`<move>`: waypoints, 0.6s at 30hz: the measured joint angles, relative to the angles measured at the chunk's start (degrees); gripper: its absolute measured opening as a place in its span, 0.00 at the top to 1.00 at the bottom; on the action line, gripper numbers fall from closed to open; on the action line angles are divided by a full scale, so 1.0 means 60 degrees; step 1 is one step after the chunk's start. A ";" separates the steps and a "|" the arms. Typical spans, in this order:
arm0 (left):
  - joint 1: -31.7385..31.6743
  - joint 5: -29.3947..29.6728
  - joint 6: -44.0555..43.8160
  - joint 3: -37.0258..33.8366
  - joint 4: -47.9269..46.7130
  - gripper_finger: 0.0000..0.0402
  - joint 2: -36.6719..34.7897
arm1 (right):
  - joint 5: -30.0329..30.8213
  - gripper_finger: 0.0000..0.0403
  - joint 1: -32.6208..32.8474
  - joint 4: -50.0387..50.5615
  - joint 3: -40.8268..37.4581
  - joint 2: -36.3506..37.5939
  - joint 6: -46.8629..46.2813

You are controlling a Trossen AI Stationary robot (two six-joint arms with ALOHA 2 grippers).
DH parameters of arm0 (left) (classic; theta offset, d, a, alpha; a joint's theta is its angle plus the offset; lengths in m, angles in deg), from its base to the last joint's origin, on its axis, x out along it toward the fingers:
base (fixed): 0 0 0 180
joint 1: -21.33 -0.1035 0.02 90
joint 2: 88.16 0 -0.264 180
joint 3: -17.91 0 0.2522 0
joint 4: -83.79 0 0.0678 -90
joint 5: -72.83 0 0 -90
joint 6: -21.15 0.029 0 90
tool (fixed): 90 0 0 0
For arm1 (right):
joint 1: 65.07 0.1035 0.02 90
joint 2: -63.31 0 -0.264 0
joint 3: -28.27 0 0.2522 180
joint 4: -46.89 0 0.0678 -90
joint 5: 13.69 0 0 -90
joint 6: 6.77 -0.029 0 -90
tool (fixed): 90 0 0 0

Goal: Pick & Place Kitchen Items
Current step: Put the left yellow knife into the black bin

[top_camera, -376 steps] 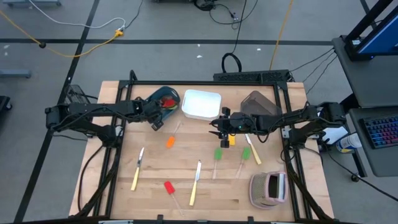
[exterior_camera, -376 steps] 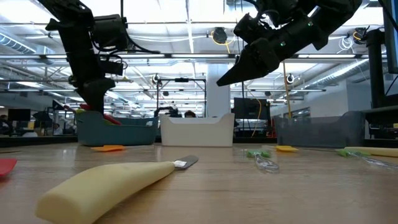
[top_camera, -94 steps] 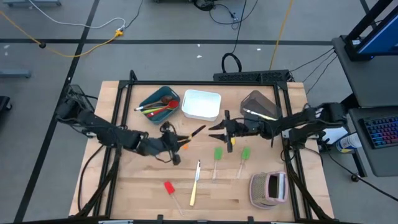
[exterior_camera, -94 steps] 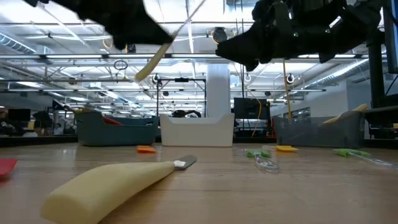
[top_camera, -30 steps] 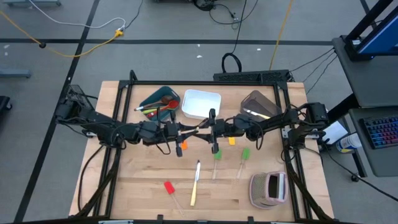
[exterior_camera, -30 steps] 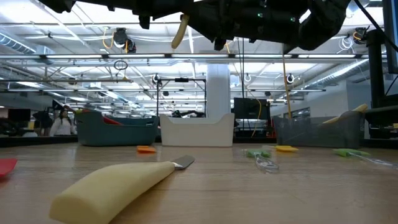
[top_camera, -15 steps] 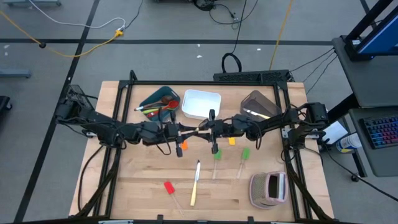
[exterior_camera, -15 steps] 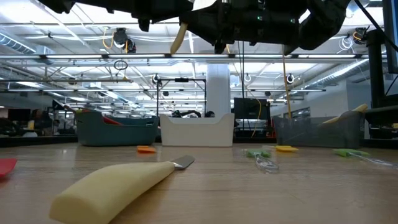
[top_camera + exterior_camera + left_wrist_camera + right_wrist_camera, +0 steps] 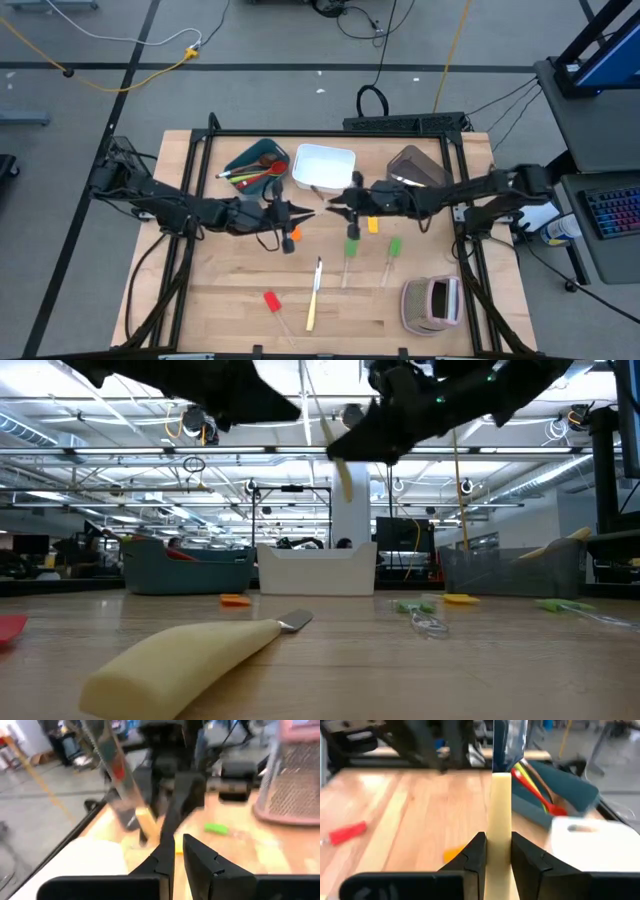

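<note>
Pale-handled knife (image 9: 499,815) gripped by right tool (image 9: 495,851), blade blurred.

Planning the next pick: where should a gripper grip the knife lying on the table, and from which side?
By its pale handle, straight down from above, fingers across its width. The knife lies flat, and the handle is its thickest part, while the blade is thin against the table.

Right hand (image 9: 347,208) grips knife (image 9: 498,820) before white bin (image 9: 323,168); left hand (image 9: 301,215) just left, apart.
</note>
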 joint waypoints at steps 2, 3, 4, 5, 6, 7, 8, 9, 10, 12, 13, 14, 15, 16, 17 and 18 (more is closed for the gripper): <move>-0.0027 0.0227 -0.0206 0.0000 -0.0267 0.90 0.0000 | 0.0264 0.86 0.0015 0.1001 -0.0003 0.0483 -0.0045; -0.0031 0.0299 -0.0284 0.0000 -0.0368 0.90 0.0000 | 0.0468 0.86 0.0028 0.1643 0.0001 0.0775 -0.0111; -0.0038 0.0299 -0.0371 -0.0003 -0.0461 0.91 0.0000 | 0.0706 0.86 0.0033 0.2310 0.0001 0.1045 -0.0220; -0.0034 0.0297 -0.0425 -0.0002 -0.0558 0.92 0.0000 | 0.0990 0.86 0.0028 0.2942 0.0001 0.1305 -0.0371; -0.0034 0.0296 -0.0458 -0.0002 -0.0682 0.92 0.0000 | 0.1287 0.86 -0.0001 0.3578 0.0001 0.1554 -0.0547; -0.0031 0.0294 -0.0455 -0.0002 -0.0777 0.93 0.0000 | 0.1556 0.86 -0.0053 0.4236 0.0001 0.1807 -0.0707; -0.0034 0.0294 -0.0457 -0.0002 -0.0824 0.94 0.0000 | 0.1799 0.86 -0.0091 0.4868 0.0000 0.2079 -0.0878; -0.0034 0.0297 -0.0465 -0.0002 -0.0891 0.94 0.0000 | 0.2001 0.86 -0.0143 0.5474 -0.0003 0.2346 -0.1100; -0.0035 0.0299 -0.0466 -0.0001 -0.0952 0.95 0.0000 | 0.2146 0.86 -0.0220 0.5997 0.0001 0.2599 -0.1358; -0.0042 0.0299 -0.0444 0.0000 -0.0963 0.97 0.0000 | 0.2360 0.86 -0.0419 0.7151 0.0008 0.3101 -0.1973; -0.0042 0.0301 -0.0441 -0.0002 -0.0954 0.98 0.0000 | 0.2362 0.86 -0.0555 0.7701 0.0008 0.3314 -0.2286; -0.0042 0.0303 -0.0441 -0.0003 -0.0952 0.99 0.0000 | 0.2365 0.86 -0.0686 0.8146 0.0008 0.3511 -0.2587; -0.0042 0.0303 -0.0441 -0.0004 -0.0955 0.99 0.0000 | 0.2365 0.86 -0.0805 0.8573 0.0011 0.3697 -0.2831; -0.0042 0.0301 -0.0441 -0.0003 -0.0960 0.99 0.0000 | 0.2357 0.86 -0.0918 0.9120 0.0056 0.3864 -0.3034; -0.0042 0.0299 -0.0441 0.0000 -0.0951 0.99 0.0000 | 0.2347 0.86 -0.1035 0.9721 0.0188 0.3997 -0.3192; -0.0042 0.0313 -0.0435 -0.0001 -0.0945 0.98 0.0000 | 0.2327 0.86 -0.1156 1.0307 0.0375 0.4097 -0.3308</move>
